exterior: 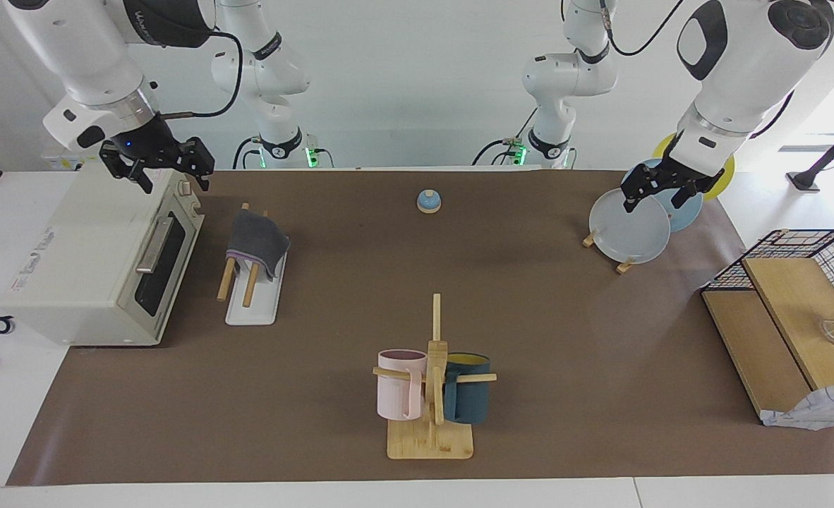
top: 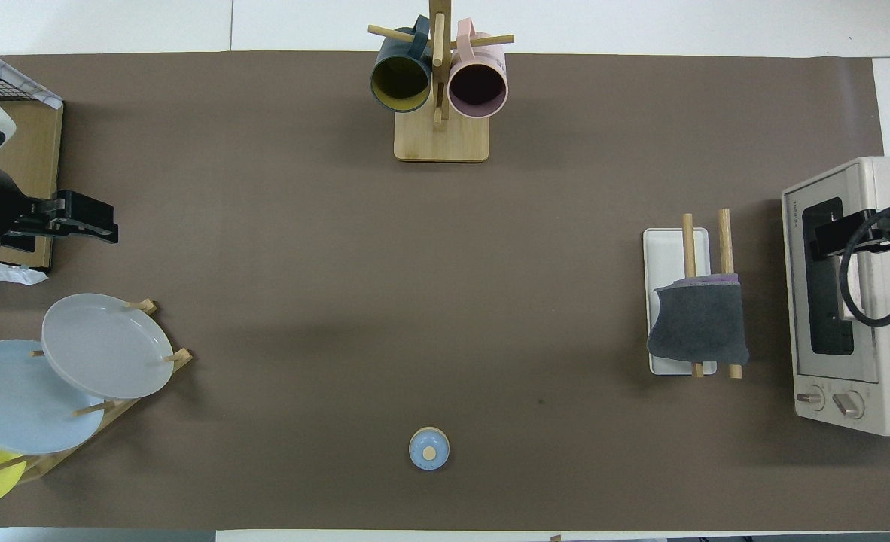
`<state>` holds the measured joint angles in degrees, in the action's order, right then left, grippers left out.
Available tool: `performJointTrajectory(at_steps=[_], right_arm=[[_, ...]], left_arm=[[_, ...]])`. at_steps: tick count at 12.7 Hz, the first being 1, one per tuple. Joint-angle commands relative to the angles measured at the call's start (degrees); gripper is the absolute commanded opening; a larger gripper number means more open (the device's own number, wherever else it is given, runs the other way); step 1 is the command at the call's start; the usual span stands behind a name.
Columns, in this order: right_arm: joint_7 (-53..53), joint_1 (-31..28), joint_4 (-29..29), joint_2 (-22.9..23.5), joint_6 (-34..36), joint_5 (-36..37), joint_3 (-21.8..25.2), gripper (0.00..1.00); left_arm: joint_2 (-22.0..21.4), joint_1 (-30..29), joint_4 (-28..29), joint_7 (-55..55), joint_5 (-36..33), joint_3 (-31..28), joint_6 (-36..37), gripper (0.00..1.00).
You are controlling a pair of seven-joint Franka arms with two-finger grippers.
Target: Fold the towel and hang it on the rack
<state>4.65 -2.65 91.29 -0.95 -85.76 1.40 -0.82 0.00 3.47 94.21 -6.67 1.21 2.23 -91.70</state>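
Note:
The towel [exterior: 256, 243] hangs folded over the two wooden rods of the rack [exterior: 251, 310], dark grey face out, with a thin purple strip along one edge. It covers the rods' end nearer the robots, and also shows in the overhead view [top: 699, 324] on the rack [top: 663, 248]. My right gripper [exterior: 175, 180] is open and empty, up in the air over the toaster oven beside the rack; the overhead view [top: 821, 239] shows it too. My left gripper [exterior: 653, 201] is open and empty, raised beside the plate stand; the overhead view [top: 102, 222] shows it too.
A white toaster oven [exterior: 92, 275] stands at the right arm's end beside the rack. A bamboo stand with pink and teal mugs [exterior: 432, 395] is farthest from the robots. A small blue bell [exterior: 428, 202], a plate stand [exterior: 632, 229] and a wire basket with wooden boards [exterior: 791, 310] are also here.

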Motion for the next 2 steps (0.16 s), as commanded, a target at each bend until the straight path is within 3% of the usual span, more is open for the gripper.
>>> performJointTrajectory(at_steps=[1, 2], right_arm=[[-0.79, -0.34, -0.58, 0.25, -0.11, 0.27, -0.67, 1.0], [-0.79, -0.42, -0.49, 0.25, -0.37, 0.18, -0.67, 1.0]], left_arm=[[-0.35, -0.57, 0.27, 0.17, -0.69, 0.49, 0.2, 1.0], [-0.35, -0.57, 0.27, 0.17, -0.69, 0.49, 0.2, 1.0]])
